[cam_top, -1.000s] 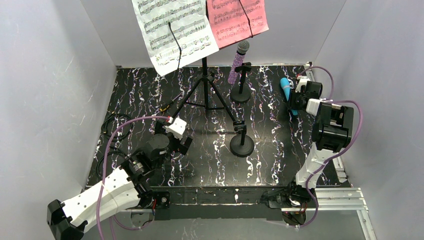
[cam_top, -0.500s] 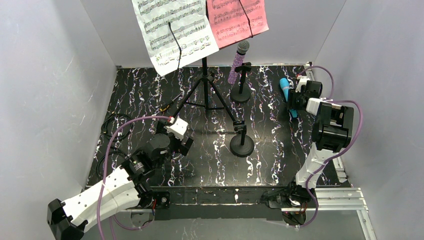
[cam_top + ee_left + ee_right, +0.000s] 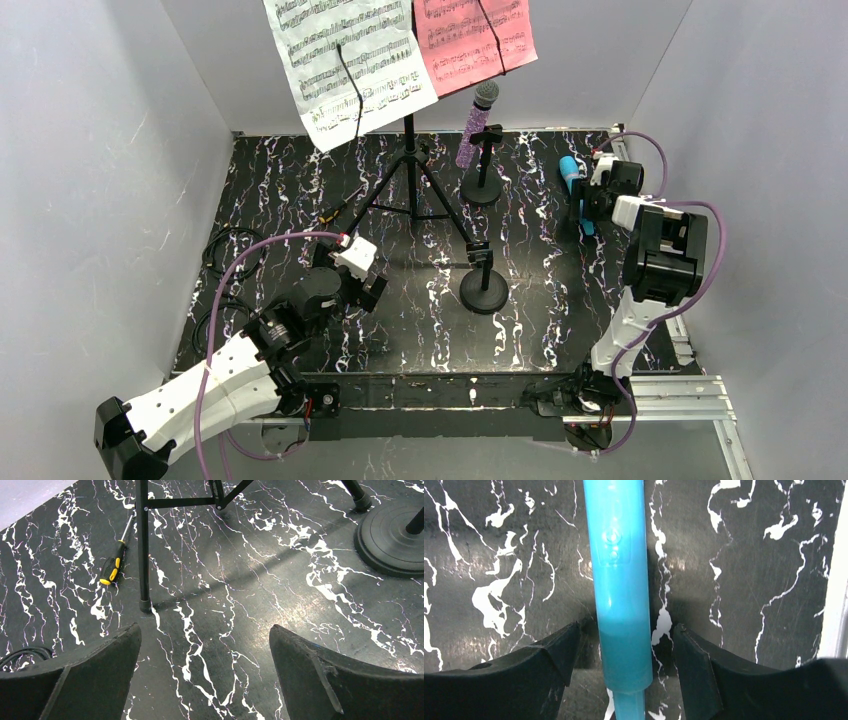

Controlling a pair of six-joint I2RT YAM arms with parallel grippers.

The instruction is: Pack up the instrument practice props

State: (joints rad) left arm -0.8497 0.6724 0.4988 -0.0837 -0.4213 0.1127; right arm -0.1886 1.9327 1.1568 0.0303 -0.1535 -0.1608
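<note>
The blue microphone (image 3: 571, 177) lies flat on the black marbled table at the far right. My right gripper (image 3: 585, 205) stands open around its handle (image 3: 619, 580), with a gap showing on each side of the handle. The purple glitter microphone (image 3: 476, 122) leans in a small black holder (image 3: 482, 187) at the back. A second holder (image 3: 484, 287) stands bare in the middle. The white music sheet (image 3: 350, 60) and the pink one (image 3: 473, 40) hang on the tall tripod. My left gripper (image 3: 366, 288) is open above bare table (image 3: 204, 630).
The tripod (image 3: 410, 170) spreads its legs across the back middle, one foot (image 3: 145, 605) just ahead of my left fingers. A yellow-and-black screwdriver (image 3: 114, 565) lies beside it. A coiled black cable (image 3: 225, 250) sits at the left edge. Grey walls close in three sides.
My right jaws have spread apart from the blue microphone's handle, which stays lying on the table. The left arm has not moved.
</note>
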